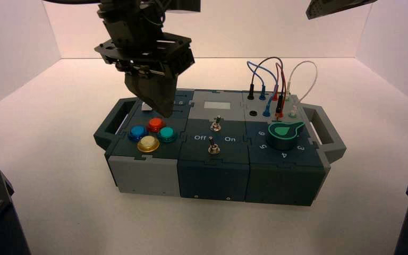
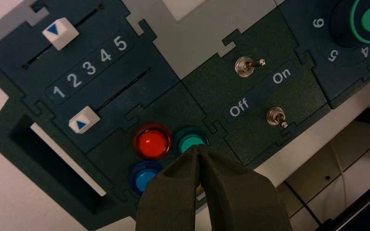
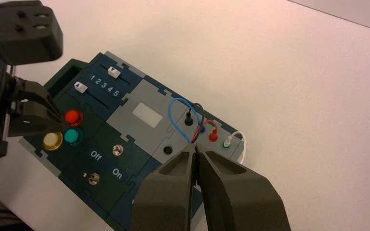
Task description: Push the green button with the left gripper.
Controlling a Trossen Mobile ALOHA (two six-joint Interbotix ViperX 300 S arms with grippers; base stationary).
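Closest to our left wrist camera are the fingers (image 2: 173, 192) of our left gripper (image 2: 200, 150), pressed together so that only a thin seam runs between them, holding nothing. Their joined tip sits just short of the green button (image 2: 191, 142), overlapping its near edge in that view, with the red button (image 2: 152, 141) just to one side of the tip and the blue button (image 2: 143, 176) beside the finger's flank. From above, our left gripper (image 1: 164, 110) hangs over the box (image 1: 212, 170) with its tip behind the button cluster, near the red button (image 1: 155, 124) and a little apart from the green button (image 1: 167, 134), which lies in front of and beside the tip. We judge the approach nearly finished but the push itself not made: the green dome looks unpressed, and we cannot tell whether the tip touches anything. What remains is a small shift onto the dome and a press down. Our right gripper (image 3: 196, 150) waits off the box on the wire side, fingers closed together and empty, and only a corner of that arm shows in the high view. The yellow button (image 1: 148, 143) is covered by our own fingers in the left wrist view, the knob (image 2: 366, 21) is cut off at that view's edge, and the height of the tip above the panel is hard to judge from any view.
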